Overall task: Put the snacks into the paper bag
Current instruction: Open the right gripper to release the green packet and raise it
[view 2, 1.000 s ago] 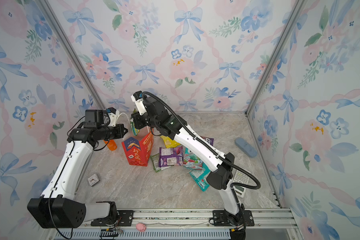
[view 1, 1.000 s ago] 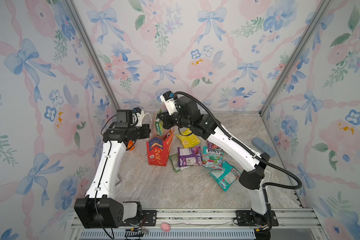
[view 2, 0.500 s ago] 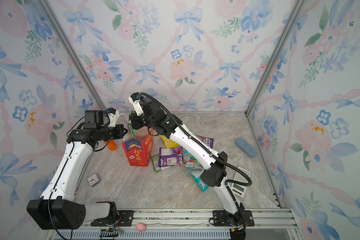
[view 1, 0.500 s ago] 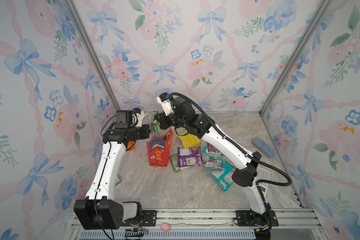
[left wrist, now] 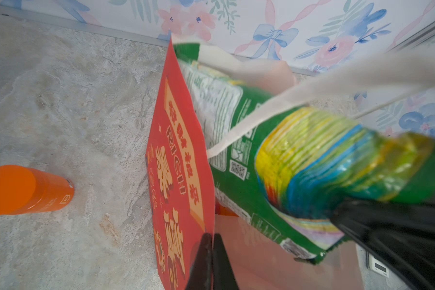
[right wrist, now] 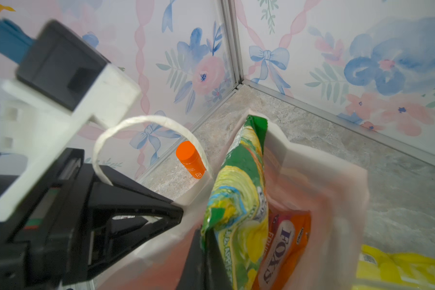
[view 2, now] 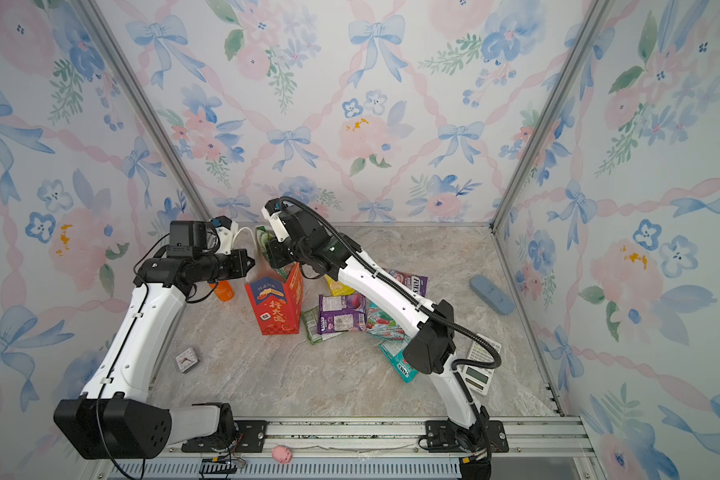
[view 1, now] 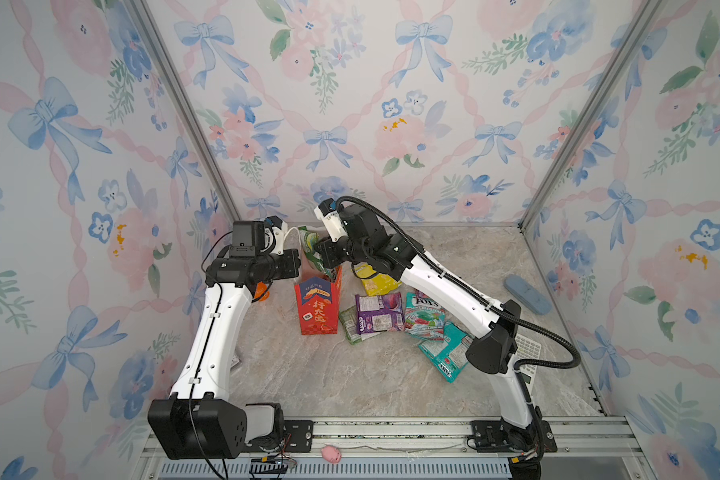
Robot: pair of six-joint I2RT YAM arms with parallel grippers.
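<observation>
The red paper bag (view 1: 316, 309) (view 2: 276, 309) stands upright, its mouth open. My left gripper (left wrist: 212, 242) (view 1: 295, 264) is shut on the bag's rim (left wrist: 183, 155), pinching the red wall. A green snack packet (left wrist: 286, 155) (right wrist: 239, 188) (view 1: 310, 245) hangs partly inside the bag's mouth, with my right gripper (right wrist: 206, 241) (view 1: 318, 254) shut on its upper edge. An orange FOX'S packet (right wrist: 284, 246) lies inside the bag. More snacks lie on the table to the bag's right: a yellow packet (view 1: 377, 283), a purple one (view 1: 380, 312), a FOX'S packet (view 1: 425, 312) and a teal one (view 1: 445, 355).
An orange bottle (view 1: 262, 291) (left wrist: 23, 190) stands just left of the bag, near the left wall. A white calculator (view 2: 481, 365) lies at the right, partly under the right arm. A blue oblong object (view 1: 526, 293) lies by the right wall. A small clock (view 2: 187, 359) is at the front left.
My right gripper has moved left and down with the green packet, bringing it into the bag's mouth. The left arm and the bag have stayed put.
</observation>
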